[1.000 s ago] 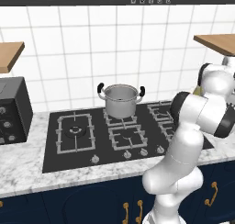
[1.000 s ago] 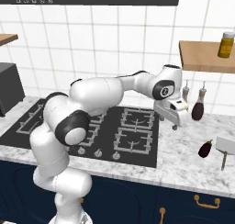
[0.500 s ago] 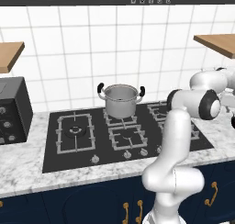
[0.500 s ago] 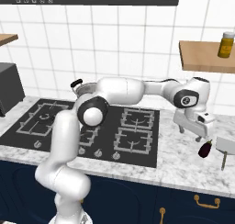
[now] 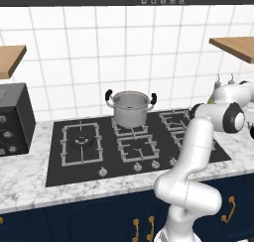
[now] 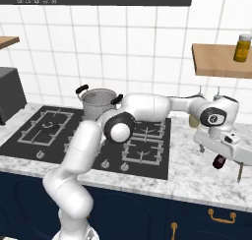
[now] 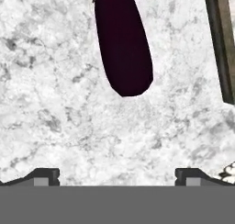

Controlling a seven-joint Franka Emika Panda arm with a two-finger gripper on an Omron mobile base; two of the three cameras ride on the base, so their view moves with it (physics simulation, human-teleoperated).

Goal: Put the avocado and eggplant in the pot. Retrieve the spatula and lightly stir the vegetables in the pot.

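Right then, you were at the step of picking up the eggplant [image 7: 123, 42]. It lay flat on the white marble counter [image 7: 55, 103], off to the right of the stove [image 6: 98, 135] and well apart from the pot [image 6: 99, 102], which sat on a back burner. In the hand view the eggplant was ahead of the pincer, not yet between its tips, with its round end pointing toward you.

To do this well, you needed to slide the hand forward until the fat middle of the eggplant sat between the two tips, then go down and close gently. Its skin looked shiny, so I think it could slip or roll if you pinched only the round end. A dark, straight bar [image 7: 222, 39] lay close on one side, so you had to keep that tip away from it.

The pincer [image 7: 117, 175] was spread wide. It held nothing and touched nothing; both tips hung above bare counter.
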